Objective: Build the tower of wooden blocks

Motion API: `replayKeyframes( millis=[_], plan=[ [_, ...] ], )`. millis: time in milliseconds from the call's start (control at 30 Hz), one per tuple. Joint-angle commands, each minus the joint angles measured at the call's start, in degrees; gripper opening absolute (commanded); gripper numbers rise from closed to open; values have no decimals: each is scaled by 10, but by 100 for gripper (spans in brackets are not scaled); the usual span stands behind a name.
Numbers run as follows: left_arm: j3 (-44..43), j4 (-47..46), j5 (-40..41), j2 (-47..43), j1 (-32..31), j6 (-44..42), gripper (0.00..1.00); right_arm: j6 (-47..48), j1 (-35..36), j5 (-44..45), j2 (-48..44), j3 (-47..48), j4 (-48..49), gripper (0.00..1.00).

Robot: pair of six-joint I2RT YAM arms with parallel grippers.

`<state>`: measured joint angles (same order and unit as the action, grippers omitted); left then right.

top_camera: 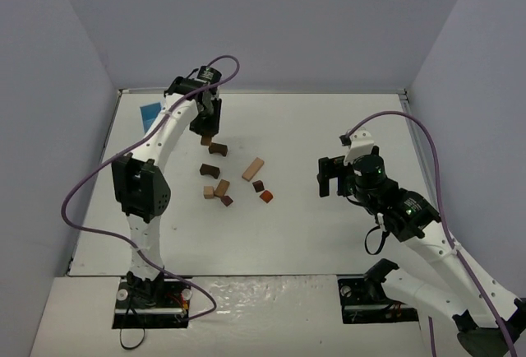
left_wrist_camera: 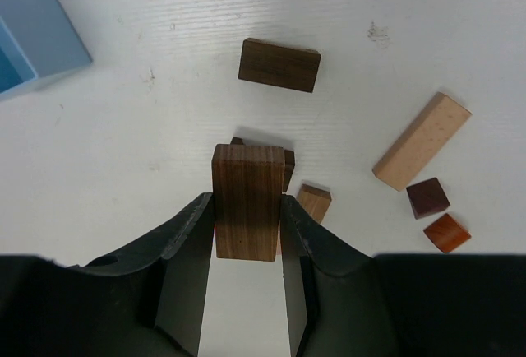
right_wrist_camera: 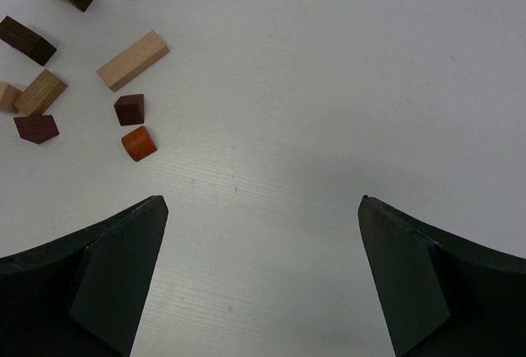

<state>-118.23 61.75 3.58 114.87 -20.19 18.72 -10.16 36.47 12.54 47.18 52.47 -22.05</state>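
Right wrist shows eight scattered wood blocks (right_wrist_camera: 131, 60).

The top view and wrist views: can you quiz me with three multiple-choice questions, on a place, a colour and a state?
1. Where is the light blue box?
A) far left corner of the table
B) beside the right arm
C) among the blocks
2. What colour is the longest bar?
A) reddish-orange
B) dark brown
C) light tan
3. The left gripper is:
A) open, empty
B) shut on a brown block
C) out of view
Answers: 1 A, it lies by the far left edge; 2 C, pale wood; 3 B, the block is clamped between its jaws.
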Motion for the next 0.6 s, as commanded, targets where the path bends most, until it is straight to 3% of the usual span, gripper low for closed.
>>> replayKeyframes(
  millis=[0, 567],
  plan=[
    [-50, 19, -13, 43, 12, -67, 8, -4, 3, -2, 10, 19, 33, 100],
    [-115, 2, -8, 141, 16, -95, 8, -23, 3, 33, 18, 5, 33, 100]
  ],
)
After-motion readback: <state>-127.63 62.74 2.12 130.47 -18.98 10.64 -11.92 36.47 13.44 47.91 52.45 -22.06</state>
